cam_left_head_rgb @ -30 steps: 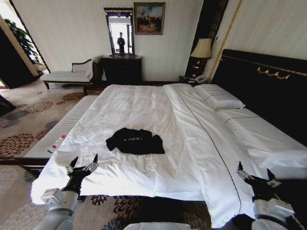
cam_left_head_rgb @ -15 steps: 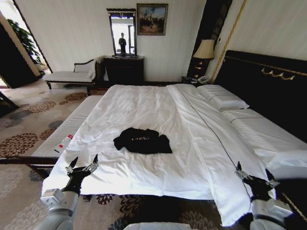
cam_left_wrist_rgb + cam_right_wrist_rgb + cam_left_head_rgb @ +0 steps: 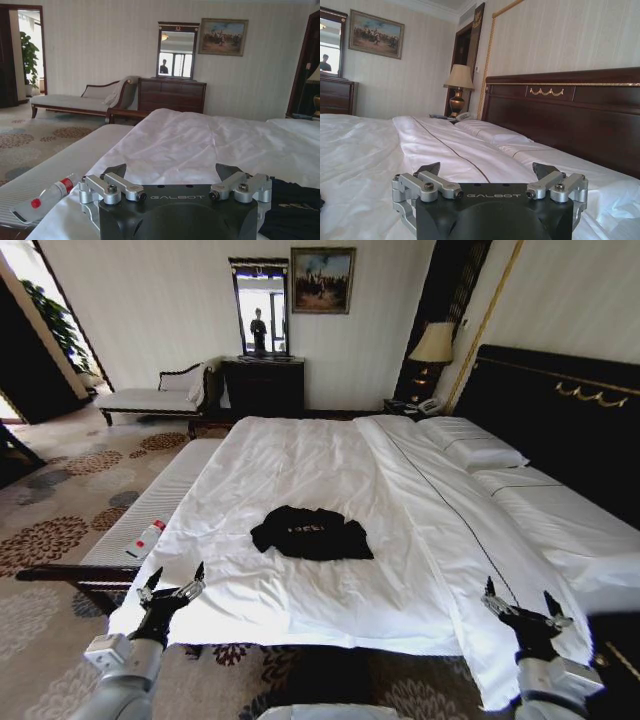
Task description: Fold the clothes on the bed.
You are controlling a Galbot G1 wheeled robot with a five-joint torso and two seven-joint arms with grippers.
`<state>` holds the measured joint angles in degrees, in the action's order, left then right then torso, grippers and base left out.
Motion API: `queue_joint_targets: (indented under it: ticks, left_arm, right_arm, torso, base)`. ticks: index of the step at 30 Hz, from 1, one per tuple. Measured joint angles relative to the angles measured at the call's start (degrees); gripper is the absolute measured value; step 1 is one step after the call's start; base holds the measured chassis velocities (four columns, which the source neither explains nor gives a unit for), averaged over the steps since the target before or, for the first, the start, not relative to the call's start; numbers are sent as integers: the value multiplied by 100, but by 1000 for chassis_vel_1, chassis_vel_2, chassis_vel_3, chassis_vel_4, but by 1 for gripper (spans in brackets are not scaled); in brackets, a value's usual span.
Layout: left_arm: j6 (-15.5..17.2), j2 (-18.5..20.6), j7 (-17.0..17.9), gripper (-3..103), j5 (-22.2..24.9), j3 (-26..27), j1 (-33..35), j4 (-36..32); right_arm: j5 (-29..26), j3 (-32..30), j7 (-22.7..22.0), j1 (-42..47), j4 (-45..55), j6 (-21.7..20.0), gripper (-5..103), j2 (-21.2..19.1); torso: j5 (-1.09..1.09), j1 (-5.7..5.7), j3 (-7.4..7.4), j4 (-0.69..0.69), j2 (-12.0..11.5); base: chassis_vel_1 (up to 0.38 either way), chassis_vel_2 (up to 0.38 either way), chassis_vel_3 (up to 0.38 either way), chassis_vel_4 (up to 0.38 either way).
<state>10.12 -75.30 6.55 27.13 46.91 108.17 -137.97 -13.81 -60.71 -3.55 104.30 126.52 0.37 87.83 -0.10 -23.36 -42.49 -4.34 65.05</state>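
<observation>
White bedding fills the room's middle, and both arms hover at the near edge of the bed (image 3: 330, 470). Left gripper (image 3: 172, 583), jaws spread wide and empty, sits over the near-left corner of the duvet; right gripper (image 3: 517, 604), jaws likewise spread and holding nothing, hangs off the near-right corner. "GALBOT" reads plainly on each gripper body in the wrist views. Out from the jaws now: the black T-shirt (image 3: 311, 533) lies crumpled on the duvet near the middle of the bed, well apart from both grippers, small white chest lettering on it too fine to read. Left of the bed, a plastic bottle (image 3: 146, 540) with red cap and red label lies on its side on the white padded bench (image 3: 150, 510); what it holds can't be told. Behind: dark dresser (image 3: 263, 387), mirror (image 3: 259, 307), framed painting (image 3: 323, 280), lamp (image 3: 434, 343), dark headboard (image 3: 560, 420). Against a second ago, the whole head view has slid rightward and the shirt sits nearer centre, so the camera has moved; the shirt's shape looks unchanged, the grippers equally spread.
</observation>
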Motion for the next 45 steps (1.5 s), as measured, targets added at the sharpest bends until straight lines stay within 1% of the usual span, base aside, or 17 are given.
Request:
queue_joint_targets:
  ticks: [12,14,15,18,19,30,42,45]
  left_arm:
    - [0,12,0,100,1,0,-3,5]
    - [0,12,2,100,1,1,-2,5]
    - [0,12,2,100,1,1,-2,5]
    - [0,1,2,100,-2,-5,9,5]
    - [0,0,2,100,-6,-9,16,5]
    - [0,33,12,100,-16,-17,26,-15]
    - [-3,23,21,100,-6,-8,40,-18]
    - [-7,34,21,100,4,5,41,-19]
  right_arm:
    - [-11,106,6,39,-19,156,100,85]
    - [-58,98,53,28,-72,313,100,66]
    - [-58,98,53,28,-72,313,100,66]
    - [-103,77,202,2,-186,649,100,54]
    - [-134,77,231,10,-198,679,100,54]
    - [-192,68,284,44,-226,691,100,56]
    - [-160,59,280,56,-206,653,100,63]
    - [-184,39,282,67,-191,648,100,63]
  torso:
    - [0,0,0,0,0]
    - [-1,0,0,1,0]
    - [-1,0,0,1,0]
    - [2,0,0,0,0]
    - [3,0,0,0,0]
    - [0,1,1,1,0]
    - [2,-4,-1,1,-2]
    - [0,-6,-2,-1,-2]
  base:
    - [91,93,-81,-83]
    - [0,0,0,0]
    - [0,0,0,0]
    - [0,0,0,0]
    - [0,0,0,0]
    - [-64,64,56,-63]
    - [-192,192,189,-208]
    - [-148,130,142,-146]
